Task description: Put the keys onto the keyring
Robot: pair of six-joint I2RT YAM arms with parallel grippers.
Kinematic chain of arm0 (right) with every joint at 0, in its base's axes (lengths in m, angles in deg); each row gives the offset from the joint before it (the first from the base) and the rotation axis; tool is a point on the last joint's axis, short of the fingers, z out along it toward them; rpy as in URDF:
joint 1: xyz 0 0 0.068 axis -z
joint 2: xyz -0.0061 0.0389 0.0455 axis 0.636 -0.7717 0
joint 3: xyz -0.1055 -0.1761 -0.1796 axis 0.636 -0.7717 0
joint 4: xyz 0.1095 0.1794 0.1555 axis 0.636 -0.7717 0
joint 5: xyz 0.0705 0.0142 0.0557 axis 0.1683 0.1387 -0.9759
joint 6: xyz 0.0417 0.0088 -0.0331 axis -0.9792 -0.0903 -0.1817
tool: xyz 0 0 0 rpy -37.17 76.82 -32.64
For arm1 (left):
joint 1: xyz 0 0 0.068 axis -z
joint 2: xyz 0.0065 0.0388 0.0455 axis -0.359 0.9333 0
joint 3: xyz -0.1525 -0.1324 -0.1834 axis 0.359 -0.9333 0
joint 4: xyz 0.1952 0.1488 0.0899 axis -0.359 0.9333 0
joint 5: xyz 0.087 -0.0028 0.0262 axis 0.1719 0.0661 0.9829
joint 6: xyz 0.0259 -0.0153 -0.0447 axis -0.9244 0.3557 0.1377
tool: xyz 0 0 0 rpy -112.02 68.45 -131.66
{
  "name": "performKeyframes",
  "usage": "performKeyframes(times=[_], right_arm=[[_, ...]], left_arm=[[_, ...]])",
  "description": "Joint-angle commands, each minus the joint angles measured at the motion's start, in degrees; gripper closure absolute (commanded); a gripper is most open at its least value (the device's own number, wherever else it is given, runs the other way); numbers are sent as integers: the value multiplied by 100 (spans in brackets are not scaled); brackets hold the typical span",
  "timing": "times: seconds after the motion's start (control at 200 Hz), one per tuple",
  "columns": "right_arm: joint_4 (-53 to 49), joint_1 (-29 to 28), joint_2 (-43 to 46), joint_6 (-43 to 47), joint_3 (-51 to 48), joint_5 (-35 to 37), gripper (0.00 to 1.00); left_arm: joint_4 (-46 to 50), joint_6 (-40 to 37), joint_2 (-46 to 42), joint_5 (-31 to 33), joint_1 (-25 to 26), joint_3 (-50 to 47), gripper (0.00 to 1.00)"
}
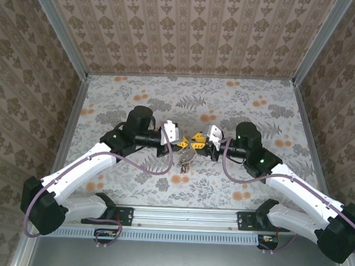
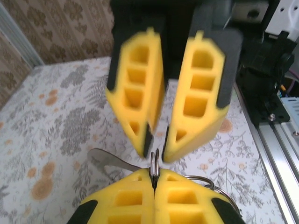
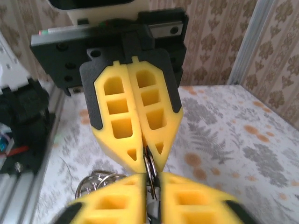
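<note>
Keyring [image 2: 154,165] hangs edge-on above the middle of the table [image 1: 243,106], clamped tight in our left gripper [image 3: 147,158]. Our right gripper [image 2: 156,147] has jaws a sliver apart round its far edge, and they do not grip. We fear opposing pulls could twist it free; it looks thin, silvery and coiled, with keys [image 1: 187,158] dangling below.

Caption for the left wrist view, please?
Left gripper, tip to tip with the open right gripper, pinches a thin metal ring above the floral table.

Yellow fingers [image 3: 121,107] with black backs, silver-grey keyring [image 3: 149,164], grey leaf and orange flower print table [image 1: 238,100], beige damask walls [image 1: 188,27]
</note>
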State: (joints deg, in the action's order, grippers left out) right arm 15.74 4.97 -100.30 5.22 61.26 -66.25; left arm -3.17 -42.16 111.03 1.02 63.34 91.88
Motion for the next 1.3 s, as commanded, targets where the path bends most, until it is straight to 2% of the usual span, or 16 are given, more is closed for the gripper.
performKeyframes(times=[0.0, 0.14, 0.535, 0.765, 0.94, 1.295], right_arm=[[-1526, 0, -179, 753, 456, 282, 71], [-1716, -2, -368, 646, 641, -78, 65], [-1613, -15, -715, 305, 1053, -500, 66], [-1903, -45, -1044, 372, 1273, -831, 76], [-1904, -46, -1208, 482, 1138, -821, 71], [-2407, -50, -1152, 702, 1118, -890, 72]], left_arm=[[635, -227, 88, 120, 19, 495, 100], [1184, -412, 253, 162, 32, 904, 100], [2008, -1001, 604, 113, 110, 1416, 100], [1991, -944, 603, 120, 150, 1360, 100], [1920, -894, 550, 120, 166, 1255, 100], [1995, -920, 452, 186, 187, 1144, 100]])
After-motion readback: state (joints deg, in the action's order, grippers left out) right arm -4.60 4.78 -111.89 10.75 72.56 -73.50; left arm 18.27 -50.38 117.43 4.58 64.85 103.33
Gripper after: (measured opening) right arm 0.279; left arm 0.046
